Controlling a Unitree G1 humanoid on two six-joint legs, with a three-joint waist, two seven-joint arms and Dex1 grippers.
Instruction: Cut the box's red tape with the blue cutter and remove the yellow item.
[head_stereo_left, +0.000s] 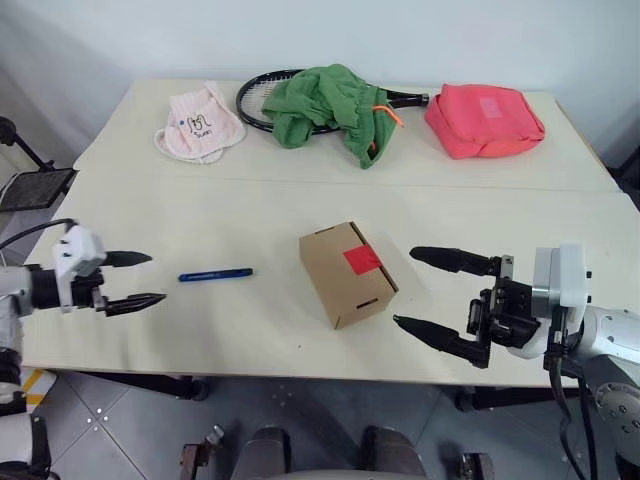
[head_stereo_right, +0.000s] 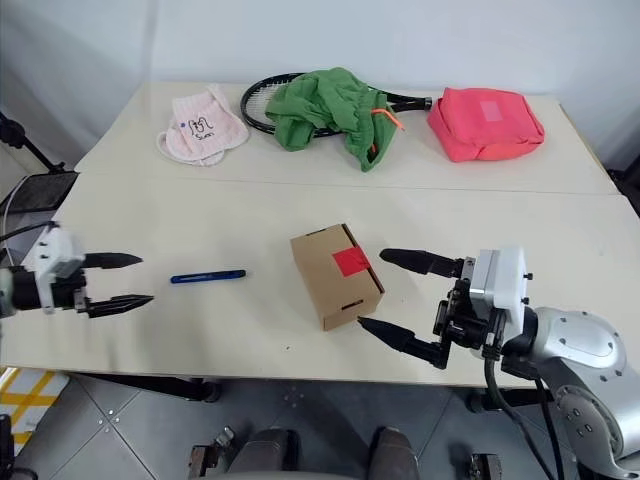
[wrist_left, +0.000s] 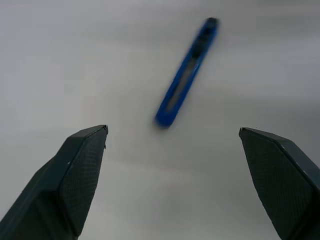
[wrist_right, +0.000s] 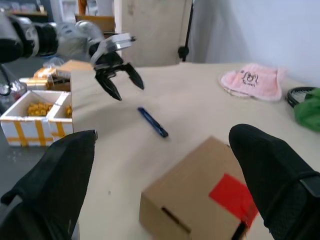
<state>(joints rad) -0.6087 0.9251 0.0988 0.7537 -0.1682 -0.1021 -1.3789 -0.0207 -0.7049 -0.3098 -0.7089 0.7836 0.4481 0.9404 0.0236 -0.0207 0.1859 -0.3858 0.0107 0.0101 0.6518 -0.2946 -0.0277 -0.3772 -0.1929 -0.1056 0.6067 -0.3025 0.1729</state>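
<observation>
The small brown box (head_stereo_left: 346, 272) stands closed near the middle of the table, with the red tape (head_stereo_left: 362, 260) across its top flap seam. To its left the blue cutter (head_stereo_left: 215, 274) lies flat on the table, also in the left wrist view (wrist_left: 186, 73). My left gripper (head_stereo_left: 140, 279) hangs open at the table's left edge, its tips a short way from the cutter's end. Right of the box my right gripper (head_stereo_left: 421, 290) is open, pointing at it without touching. The yellow item is out of view.
Along the table's far side lie a pink cloth (head_stereo_left: 199, 125), a black racket (head_stereo_left: 262, 98) partly under a green garment (head_stereo_left: 332, 106), and a pink-red fabric bag (head_stereo_left: 484, 121). Beyond the table's left edge a white tray with yellow pieces (wrist_right: 35, 108) sits lower down.
</observation>
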